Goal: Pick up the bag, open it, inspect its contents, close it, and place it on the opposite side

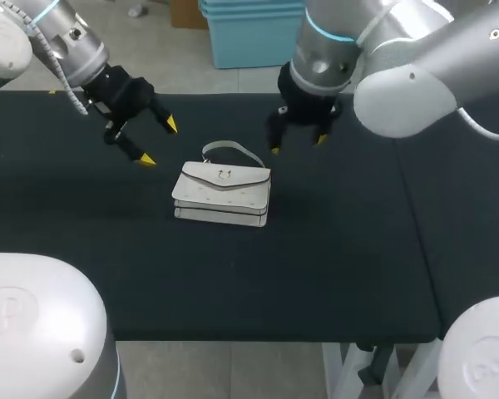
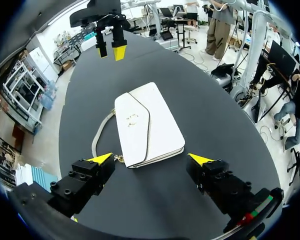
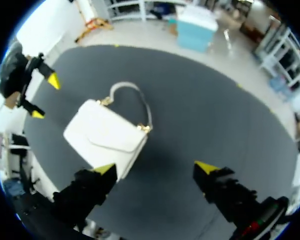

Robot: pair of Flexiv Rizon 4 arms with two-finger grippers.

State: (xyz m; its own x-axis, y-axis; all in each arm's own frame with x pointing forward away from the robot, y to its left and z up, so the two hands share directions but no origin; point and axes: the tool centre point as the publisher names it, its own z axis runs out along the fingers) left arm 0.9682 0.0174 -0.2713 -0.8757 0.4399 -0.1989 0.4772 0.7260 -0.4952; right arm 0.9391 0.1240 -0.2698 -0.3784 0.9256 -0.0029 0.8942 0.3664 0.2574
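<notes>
**Bag still to be picked up**

At the head view's upper left, your left claw [image 1: 160, 142] hangs released, gripping nothing. The white bag [image 1: 223, 193] lies flat mid-frame on the tabletop [image 1: 341, 249], flap closed, touched by neither claw. At upper middle, your right claw [image 1: 298, 145] is likewise spread and empty. I judge every step remains.

Your left arm [image 1: 66, 37] comes in from the far left corner. Your left gripper [image 1: 160, 142] tilts down and inward with its yellow-tipped fingers spread wide. Your right arm [image 1: 399, 75] reaches in from the right, bent at the elbow. Your right gripper [image 1: 298, 145] points almost straight down, fingers apart. Both grippers hang empty, well apart, facing each other.
</notes>
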